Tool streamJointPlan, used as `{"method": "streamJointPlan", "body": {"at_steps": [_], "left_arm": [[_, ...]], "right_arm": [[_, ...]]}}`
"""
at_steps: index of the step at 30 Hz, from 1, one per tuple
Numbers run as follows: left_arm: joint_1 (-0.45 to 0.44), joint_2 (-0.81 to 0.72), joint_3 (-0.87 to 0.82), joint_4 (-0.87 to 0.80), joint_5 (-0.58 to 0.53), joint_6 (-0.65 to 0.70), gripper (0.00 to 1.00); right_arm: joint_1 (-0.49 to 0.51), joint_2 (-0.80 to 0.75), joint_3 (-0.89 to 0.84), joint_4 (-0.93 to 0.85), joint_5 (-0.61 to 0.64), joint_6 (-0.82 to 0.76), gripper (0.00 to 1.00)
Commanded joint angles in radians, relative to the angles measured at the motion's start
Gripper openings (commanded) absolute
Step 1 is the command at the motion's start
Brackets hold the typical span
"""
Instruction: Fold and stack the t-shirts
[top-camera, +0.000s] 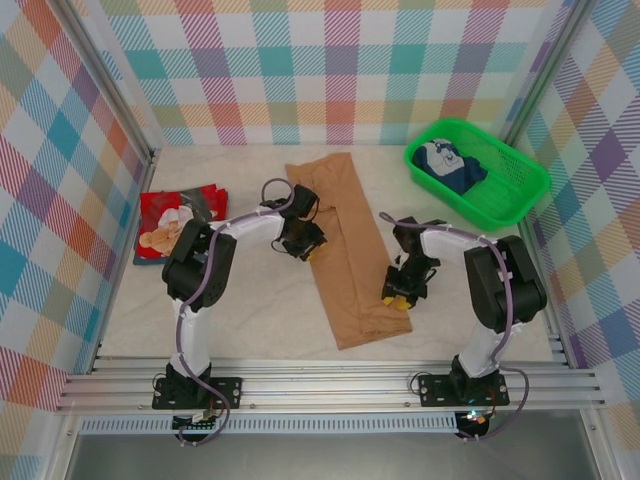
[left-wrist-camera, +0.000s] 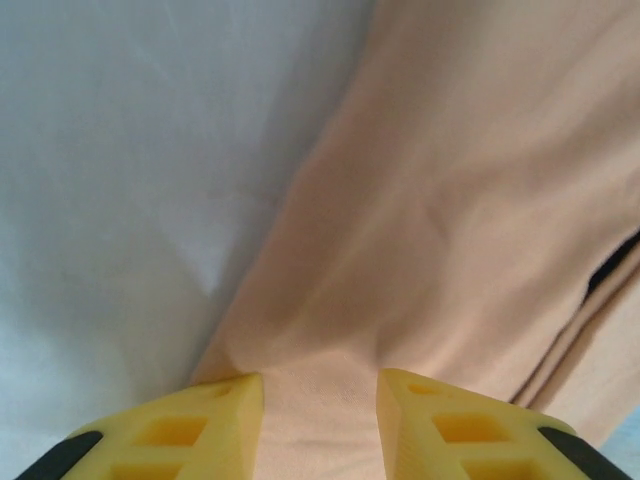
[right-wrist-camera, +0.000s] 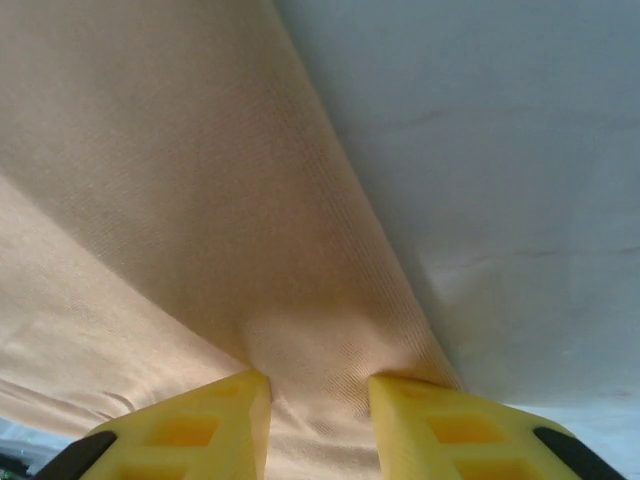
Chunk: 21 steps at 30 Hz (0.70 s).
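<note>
A tan-brown t-shirt (top-camera: 345, 225) lies in the middle of the table, folded into a long strip that runs from the back towards the front. My left gripper (top-camera: 303, 245) is at the strip's left edge, and its yellow fingers (left-wrist-camera: 215, 420) are part open on the tan cloth (left-wrist-camera: 450, 200). At the strip's right edge, nearer the front, my right gripper (top-camera: 397, 295) has its fingers part open on the tan cloth (right-wrist-camera: 150, 150). A red t-shirt (top-camera: 175, 222) with cartoon figures lies folded at the left side of the table.
A green mesh basket (top-camera: 520, 195) stands at the back right with a dark blue and white garment (top-camera: 450, 165) in it. Plaid walls close in the table on three sides. White tabletop (top-camera: 250, 300) shows between the two shirts.
</note>
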<state>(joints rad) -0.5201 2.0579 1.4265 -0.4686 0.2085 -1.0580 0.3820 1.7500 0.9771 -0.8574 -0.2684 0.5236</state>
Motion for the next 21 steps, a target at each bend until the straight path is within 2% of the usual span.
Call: {"method": "streamJointPlan", "body": {"at_steps": [1, 7, 11, 13, 17, 21], "left_arm": [[0.064, 0.058, 0.022, -0.051, -0.104, 0.049, 0.36], [0.146, 0.17, 0.211, -0.158, -0.131, 0.172, 0.36], [0.16, 0.189, 0.298, -0.217, -0.126, 0.219, 0.35], [0.159, 0.152, 0.284, -0.218, -0.126, 0.216, 0.36], [0.151, 0.001, 0.199, -0.228, -0.15, 0.221, 0.48], [0.133, -0.208, 0.011, -0.245, -0.123, 0.253, 0.52]], "right_arm": [[0.073, 0.046, -0.021, 0.043, -0.019, 0.052, 0.33], [0.199, 0.091, 0.063, 0.067, -0.08, 0.136, 0.34], [0.204, 0.106, 0.111, 0.036, -0.026, 0.157, 0.34], [0.197, 0.06, 0.106, 0.036, 0.013, 0.162, 0.36], [0.193, -0.066, 0.086, 0.016, 0.036, 0.164, 0.42], [0.193, -0.185, 0.003, 0.007, -0.007, 0.204, 0.45]]}}
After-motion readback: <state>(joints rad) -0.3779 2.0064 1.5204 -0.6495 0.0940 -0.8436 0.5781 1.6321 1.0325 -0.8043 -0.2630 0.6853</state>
